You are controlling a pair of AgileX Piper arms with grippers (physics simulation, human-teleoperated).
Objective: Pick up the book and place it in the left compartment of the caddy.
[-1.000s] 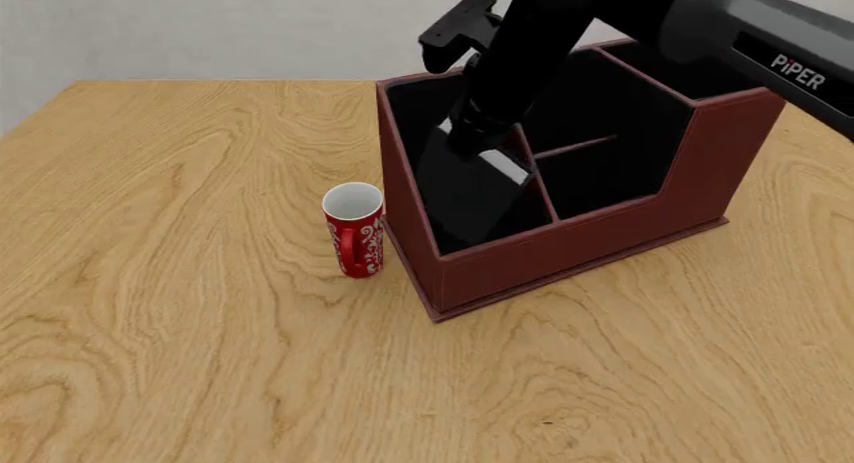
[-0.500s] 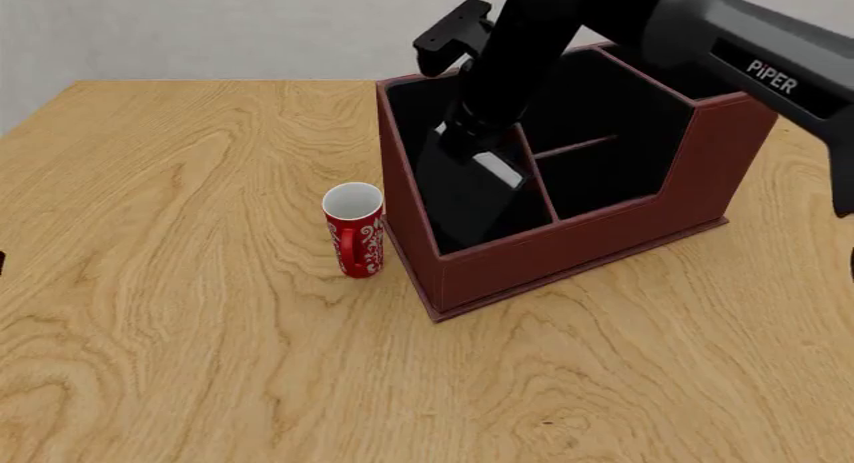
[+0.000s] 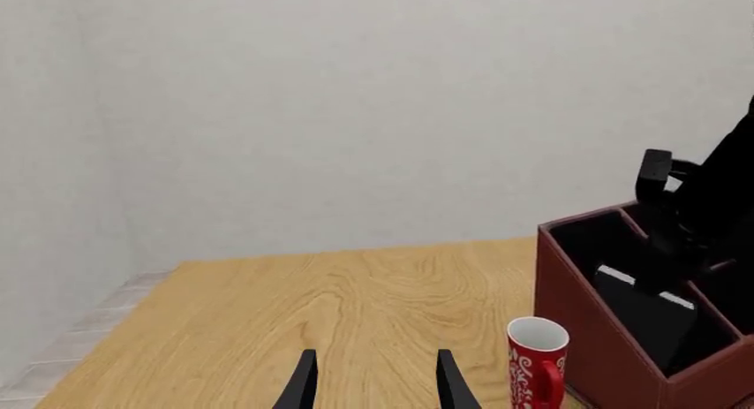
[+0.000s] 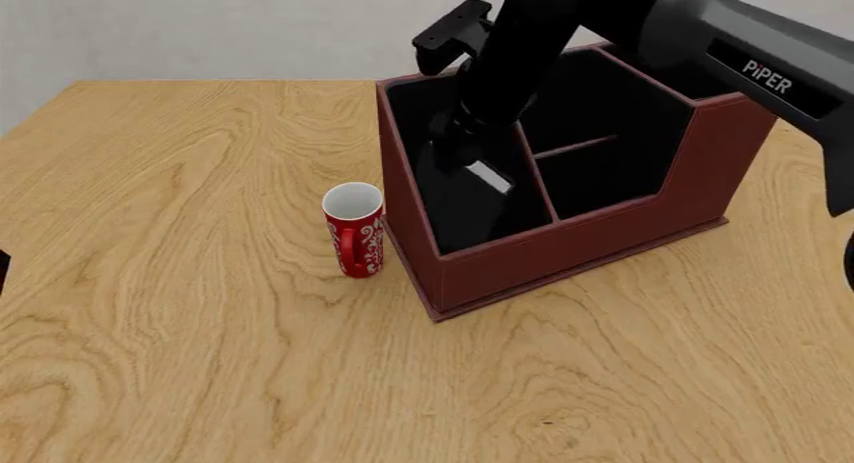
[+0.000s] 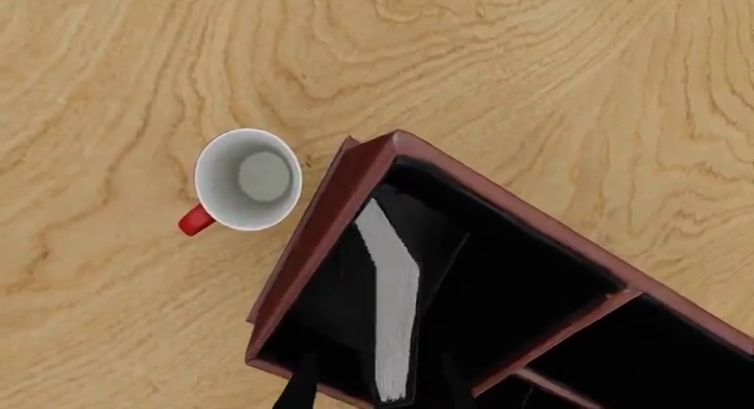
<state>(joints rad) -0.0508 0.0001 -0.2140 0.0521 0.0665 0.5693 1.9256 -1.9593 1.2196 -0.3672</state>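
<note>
Book [image 4: 470, 188] sits down inside the caddy [image 4: 587, 233] right now, in the left compartment [image 4: 454, 153], leaning rather than standing straight. It is a small thick black hardcover; its white page edges catch the light as a pale strip, clear in the right wrist view [image 5: 395, 303] and again from the left wrist camera [image 3: 642, 299]. The black cover nearly melts into the compartment's black lining, so that white strip is what gives it away.

Right hand [image 4: 461, 133] reaches down into that same slot from above the caddy, fingers [image 5: 300, 387] either side of the book's top edge. Whether they are pinching it or just clear of it, I cannot tell; the black on black hides the contact.

Left hand [image 3: 374, 382] hangs well away from the caddy, above bare wooden surface [image 4: 174, 283], its two fingers spread apart with nothing between them.

Red mug [image 4: 355, 230] with white swirls stands upright just beside the caddy's left outer wall, not touching it, handle toward the front camera. Caddy itself is dark red-brown outside, black within, with a stepped front wall.
</note>
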